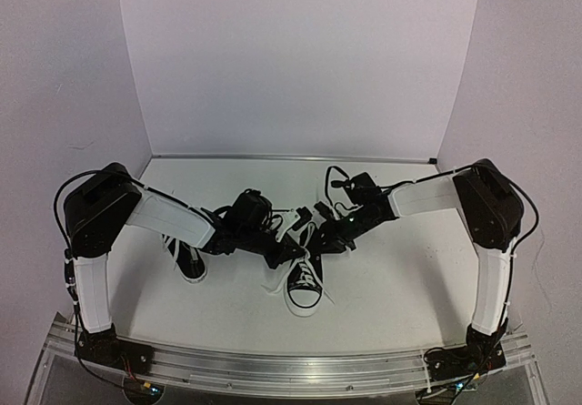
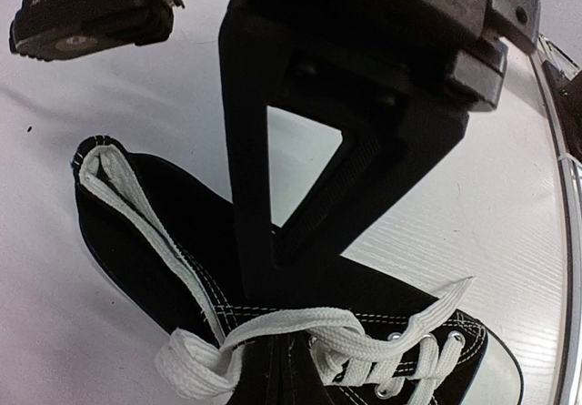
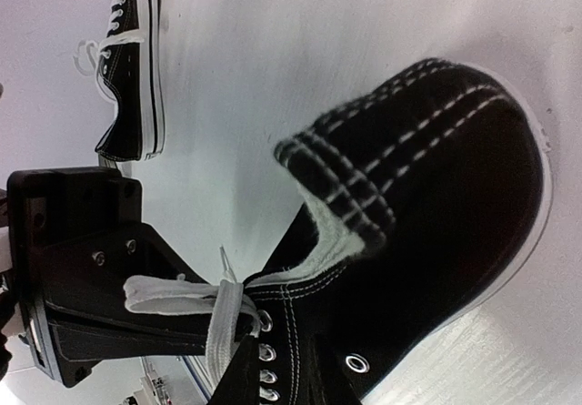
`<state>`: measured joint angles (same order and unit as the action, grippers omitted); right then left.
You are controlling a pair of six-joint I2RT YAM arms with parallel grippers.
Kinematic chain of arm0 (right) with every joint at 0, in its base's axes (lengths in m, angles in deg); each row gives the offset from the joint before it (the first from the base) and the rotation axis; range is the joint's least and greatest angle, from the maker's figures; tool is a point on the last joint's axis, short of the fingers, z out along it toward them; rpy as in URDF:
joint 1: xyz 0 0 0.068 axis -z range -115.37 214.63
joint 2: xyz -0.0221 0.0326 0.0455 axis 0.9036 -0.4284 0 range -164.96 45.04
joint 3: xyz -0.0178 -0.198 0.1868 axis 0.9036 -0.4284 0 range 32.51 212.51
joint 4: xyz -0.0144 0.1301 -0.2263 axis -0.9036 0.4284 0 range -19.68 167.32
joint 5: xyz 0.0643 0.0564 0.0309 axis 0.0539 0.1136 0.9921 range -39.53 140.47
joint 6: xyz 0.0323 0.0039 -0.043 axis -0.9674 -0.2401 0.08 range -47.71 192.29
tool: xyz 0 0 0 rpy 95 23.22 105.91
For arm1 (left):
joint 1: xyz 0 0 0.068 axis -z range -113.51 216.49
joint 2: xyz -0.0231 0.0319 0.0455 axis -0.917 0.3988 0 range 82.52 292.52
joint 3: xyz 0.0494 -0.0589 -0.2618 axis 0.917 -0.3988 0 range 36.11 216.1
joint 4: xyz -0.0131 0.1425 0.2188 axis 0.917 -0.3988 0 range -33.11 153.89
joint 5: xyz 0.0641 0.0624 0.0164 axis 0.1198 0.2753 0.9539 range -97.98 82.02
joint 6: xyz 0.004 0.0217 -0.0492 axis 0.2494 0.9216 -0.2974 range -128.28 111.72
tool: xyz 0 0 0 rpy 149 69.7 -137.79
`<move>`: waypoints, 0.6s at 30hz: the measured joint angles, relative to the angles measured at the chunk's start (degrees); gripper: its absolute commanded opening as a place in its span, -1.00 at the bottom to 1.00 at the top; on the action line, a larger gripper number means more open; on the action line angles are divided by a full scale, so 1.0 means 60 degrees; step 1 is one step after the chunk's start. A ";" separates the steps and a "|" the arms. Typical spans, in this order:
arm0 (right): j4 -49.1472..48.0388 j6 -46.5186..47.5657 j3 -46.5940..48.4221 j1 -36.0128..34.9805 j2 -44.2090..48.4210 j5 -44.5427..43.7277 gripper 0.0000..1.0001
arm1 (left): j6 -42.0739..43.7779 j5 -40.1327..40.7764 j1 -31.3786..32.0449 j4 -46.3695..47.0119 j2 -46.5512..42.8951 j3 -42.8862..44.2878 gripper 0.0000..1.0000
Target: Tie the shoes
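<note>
The shoe [image 1: 305,285] being worked lies on the tabletop [image 1: 400,278] directly below both grippers. Its long axis runs from the heel, on the far side beneath the fingertips, to the white toe cap pointing back toward the arm bases. The left gripper [image 2: 258,276] comes at it from the left and the right gripper [image 1: 329,239] from the right. They meet over the open collar and top eyelets, so neither arm is clearly nearer. The move ahead probably turns on each one drawing a lace end out to its own side, across the shoe's axis. The left gripper is fully closed, its tip pressed down just beside the crossing of the white laces [image 2: 291,323] at the tongue; whether a strand is pinched in that tip cannot be told. A lace end drapes across one of the left gripper's fingers [image 3: 91,268], but how far the right gripper is parted, and whether a lace is clamped in it, does not show. The second shoe [image 1: 186,259] sits well off to the left gripper's outer side, partly under the left arm.
</note>
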<state>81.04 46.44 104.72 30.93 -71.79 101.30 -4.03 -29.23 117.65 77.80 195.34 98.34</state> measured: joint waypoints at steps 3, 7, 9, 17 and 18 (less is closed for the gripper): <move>0.0006 -0.0004 0.0000 -0.0110 -0.0112 0.0018 -0.70 | 0.0000 -0.0016 0.0000 0.0000 0.0004 0.0000 -1.00; 0.0005 -0.0002 0.0002 -0.0178 -0.0133 0.0053 -0.65 | 0.0000 -0.0025 -0.0002 0.0000 0.0004 0.0000 -1.00; 0.0013 -0.0001 0.0004 -0.0185 -0.0133 0.0059 -0.63 | 0.0000 -0.0031 -0.0004 0.0002 0.0004 0.0000 -1.00; 0.0031 -0.0072 0.0026 -0.0178 -0.0133 0.0106 -0.59 | 0.0043 -0.0124 -0.0038 -0.0002 0.0004 0.0000 -1.00; 0.0034 -0.0084 0.0026 -0.0178 -0.0133 0.0106 -0.59 | 0.0054 -0.0140 -0.0041 -0.0005 0.0004 0.0000 -1.00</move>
<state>81.25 45.94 104.87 29.87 -72.59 101.93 -3.71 -30.07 117.40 77.77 195.36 98.34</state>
